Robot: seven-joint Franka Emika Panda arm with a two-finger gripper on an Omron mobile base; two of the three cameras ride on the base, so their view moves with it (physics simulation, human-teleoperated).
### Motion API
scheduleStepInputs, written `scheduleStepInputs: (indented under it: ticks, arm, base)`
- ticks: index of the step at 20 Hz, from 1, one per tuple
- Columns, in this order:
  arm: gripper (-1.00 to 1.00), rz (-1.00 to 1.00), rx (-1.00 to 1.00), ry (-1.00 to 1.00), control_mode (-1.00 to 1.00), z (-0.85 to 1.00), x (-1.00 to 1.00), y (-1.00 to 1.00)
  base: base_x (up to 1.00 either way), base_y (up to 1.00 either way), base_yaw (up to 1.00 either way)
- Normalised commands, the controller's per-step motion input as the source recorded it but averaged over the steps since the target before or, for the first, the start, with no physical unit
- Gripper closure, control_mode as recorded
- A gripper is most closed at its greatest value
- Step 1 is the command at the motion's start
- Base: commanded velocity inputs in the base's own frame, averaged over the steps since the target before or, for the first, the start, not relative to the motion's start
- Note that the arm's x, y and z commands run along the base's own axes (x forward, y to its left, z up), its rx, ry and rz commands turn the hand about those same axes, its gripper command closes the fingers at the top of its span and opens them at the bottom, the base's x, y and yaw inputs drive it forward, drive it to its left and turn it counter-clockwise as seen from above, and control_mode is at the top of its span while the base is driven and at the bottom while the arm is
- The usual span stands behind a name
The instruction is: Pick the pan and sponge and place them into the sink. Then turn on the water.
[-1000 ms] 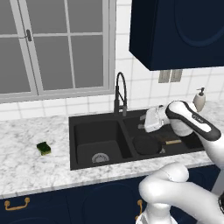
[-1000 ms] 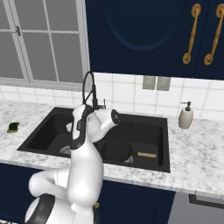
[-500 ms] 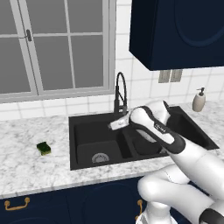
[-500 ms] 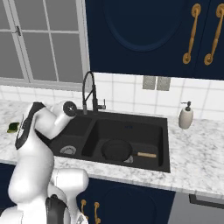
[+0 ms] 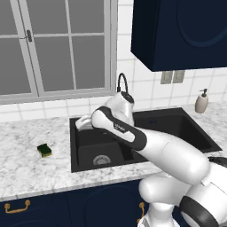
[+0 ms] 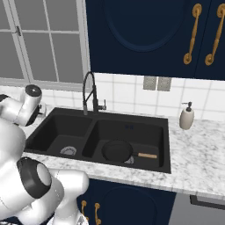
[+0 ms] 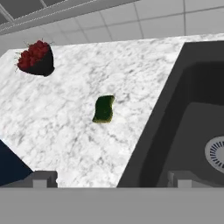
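Observation:
The dark green sponge (image 5: pixel 44 150) lies on the marble counter left of the black double sink (image 5: pixel 88 151). In the hand view the sponge (image 7: pixel 104 109) sits ahead, about a hand's width from the sink's left wall (image 7: pixel 175 109). My gripper (image 5: pixel 81 123) hovers over the sink's left rim, open, with its fingertips (image 7: pixel 43 178) wide apart and nothing between them. The black pan (image 6: pixel 117 150) rests in the right basin, its brown handle (image 6: pixel 147 155) pointing right. No stream falls from the black arched faucet (image 6: pixel 90 90).
A dark bowl of red berries (image 7: pixel 37 59) stands on the counter beyond the sponge, near the tiled wall. A white soap dispenser (image 6: pixel 186 116) is on the counter right of the sink. The left basin's silver drain (image 5: pixel 101 159) lies below my arm.
My arm has swung left from above the right basin to the left rim of the sink. The pan stays in the right basin and the sponge has not moved.

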Motion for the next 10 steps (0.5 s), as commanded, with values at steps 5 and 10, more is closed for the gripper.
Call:
scheduleStepInputs:
  ticks: [5, 10]
  arm:
    - [-1.0, -0.21, -0.29, 0.05, -1.0, -0.1, 0.0, 0.79]
    - [-1.0, -0.23, -0.2, 0.1, -1.0, -0.16, 0.07, 0.74]
  base:
    - [0.0, 0.0, 0.0]
    - [0.0, 0.0, 0.0]
